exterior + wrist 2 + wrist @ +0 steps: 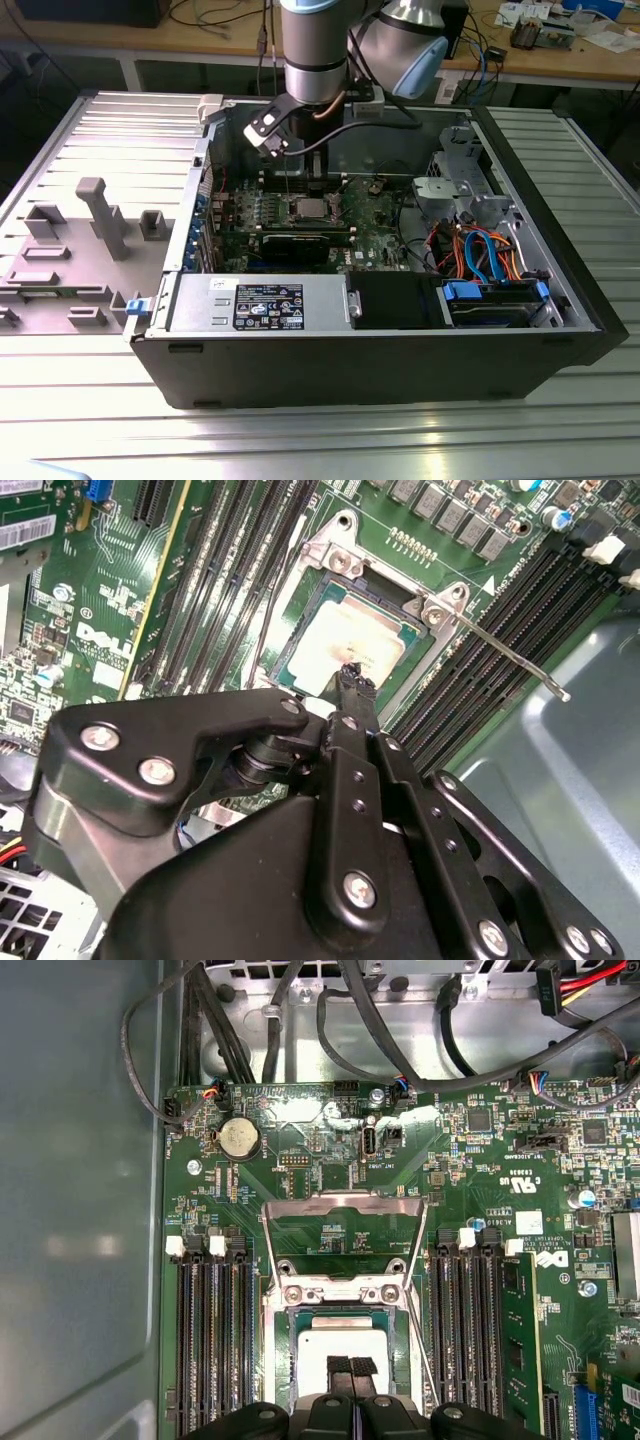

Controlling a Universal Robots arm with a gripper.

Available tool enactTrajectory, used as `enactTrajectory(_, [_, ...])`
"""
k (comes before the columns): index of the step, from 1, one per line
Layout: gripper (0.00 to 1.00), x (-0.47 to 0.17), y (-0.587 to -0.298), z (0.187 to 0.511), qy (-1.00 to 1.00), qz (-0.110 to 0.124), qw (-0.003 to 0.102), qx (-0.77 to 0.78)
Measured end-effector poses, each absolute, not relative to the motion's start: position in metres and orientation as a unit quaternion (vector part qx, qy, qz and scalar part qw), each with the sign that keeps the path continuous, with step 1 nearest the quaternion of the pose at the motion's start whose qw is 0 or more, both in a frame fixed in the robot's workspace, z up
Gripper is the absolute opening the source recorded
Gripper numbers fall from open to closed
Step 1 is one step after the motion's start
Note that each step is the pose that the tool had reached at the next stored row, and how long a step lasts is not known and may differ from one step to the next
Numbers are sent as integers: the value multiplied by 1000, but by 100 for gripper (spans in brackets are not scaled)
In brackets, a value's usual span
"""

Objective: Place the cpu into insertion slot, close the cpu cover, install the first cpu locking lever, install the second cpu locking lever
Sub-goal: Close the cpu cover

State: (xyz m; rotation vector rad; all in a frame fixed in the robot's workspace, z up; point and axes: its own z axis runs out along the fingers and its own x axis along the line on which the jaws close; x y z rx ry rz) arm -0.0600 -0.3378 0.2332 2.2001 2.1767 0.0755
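**Bare metal, green lacquer, matt black**

The cpu (345,645) has a smooth silver-grey metal top with a soft, dull sheen. The cpu cover (340,1204) is thin bright sheet metal, and the locking lever (510,657) is bare polished wire. The motherboard (300,1160) is glossy green lacquer (white glare sits beside the metal coin cell (238,1137)), and its memory slots (212,1340) are black plastic. The gripper (352,680) is matt black and fine-textured, with shiny silver screw heads (358,888). The computer case (400,370) is satin black outside and dull grey sheet metal inside. The table (300,440) is ribbed, brushed pale metal. The fixture block (100,220) looks like matt grey plastic.
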Motion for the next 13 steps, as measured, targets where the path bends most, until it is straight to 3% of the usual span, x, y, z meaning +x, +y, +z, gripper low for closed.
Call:
enactTrajectory(3, [11, -56, -338, 233, 703, 15, 14, 711])
enactTrajectory(13, [11, -55, -338, 235, 703, 14, 13, 711])
